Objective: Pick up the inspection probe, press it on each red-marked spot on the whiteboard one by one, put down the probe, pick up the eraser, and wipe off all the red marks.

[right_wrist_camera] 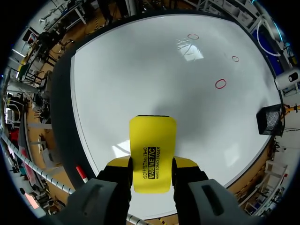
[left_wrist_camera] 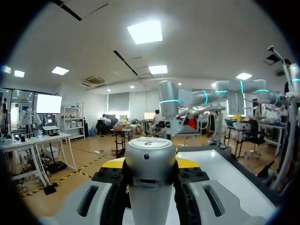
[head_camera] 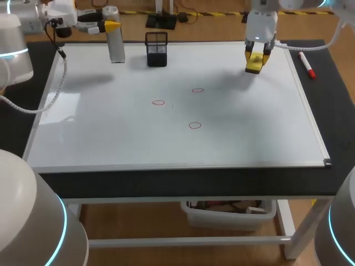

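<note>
At the far left corner of the white, silver-framed whiteboard (head_camera: pixel 266 122), the left gripper (left_wrist_camera: pixel 149 165) grips the upright silver cylindrical probe (head_camera: pixel 115 44) from both sides. Near the far right edge, the right gripper (right_wrist_camera: pixel 151 172) clamps the yellow rectangular eraser (right_wrist_camera: pixel 152 140). Three red ring marks (head_camera: pixel 158 102) lie mid-board, well apart from both tools. With both tools in hand, the eraser could wipe marks before the probe presses them, or the arms could collide mid-board. Black lettering runs along the eraser's face.

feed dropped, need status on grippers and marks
Left gripper shut on probe. Right gripper shut on eraser. Three marks unwiped. Nothing blocking them.
</note>
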Controlling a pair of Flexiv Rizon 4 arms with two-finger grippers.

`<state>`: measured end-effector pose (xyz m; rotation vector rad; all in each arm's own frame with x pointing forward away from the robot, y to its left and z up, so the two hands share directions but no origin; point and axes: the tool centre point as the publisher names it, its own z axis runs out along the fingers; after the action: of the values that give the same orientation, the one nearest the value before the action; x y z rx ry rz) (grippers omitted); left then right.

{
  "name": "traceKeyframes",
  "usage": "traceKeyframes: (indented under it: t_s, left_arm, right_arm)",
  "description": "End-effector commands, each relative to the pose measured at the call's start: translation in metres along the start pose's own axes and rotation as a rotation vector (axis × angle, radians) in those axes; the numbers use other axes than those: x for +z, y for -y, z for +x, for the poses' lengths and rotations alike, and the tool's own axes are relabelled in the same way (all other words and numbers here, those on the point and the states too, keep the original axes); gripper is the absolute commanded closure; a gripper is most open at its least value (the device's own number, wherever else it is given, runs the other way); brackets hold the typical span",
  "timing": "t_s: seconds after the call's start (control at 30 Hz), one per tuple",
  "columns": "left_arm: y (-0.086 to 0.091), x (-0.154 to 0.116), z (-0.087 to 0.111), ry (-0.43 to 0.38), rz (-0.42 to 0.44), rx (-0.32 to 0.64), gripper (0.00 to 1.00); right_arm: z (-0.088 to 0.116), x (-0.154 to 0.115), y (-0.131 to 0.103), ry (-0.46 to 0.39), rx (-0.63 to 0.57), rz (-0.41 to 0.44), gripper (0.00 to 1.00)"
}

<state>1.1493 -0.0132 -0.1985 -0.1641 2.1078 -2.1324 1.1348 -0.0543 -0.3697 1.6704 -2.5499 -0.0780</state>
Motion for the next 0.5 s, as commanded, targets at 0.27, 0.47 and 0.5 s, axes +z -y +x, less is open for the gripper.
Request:
traceKeyframes:
  t_s: [0.27,0.47,0.5]
  left_arm:
    - [0.0,0.031,0.062,-0.062,0.014,-0.008,1.0]
    - [-0.004,0.047,0.09,-0.116,0.04,-0.014,1.0]
    - [-0.004,0.05,0.094,-0.12,0.04,-0.014,1.0]
  right_arm:
    - [0.001,-0.003,-0.001,-0.003,-0.002,0.003,1.0]
    - [0.001,-0.003,-0.001,-0.003,-0.002,0.003,1.0]
    - [0.001,-0.003,-0.001,-0.003,-0.002,0.003,1.0]
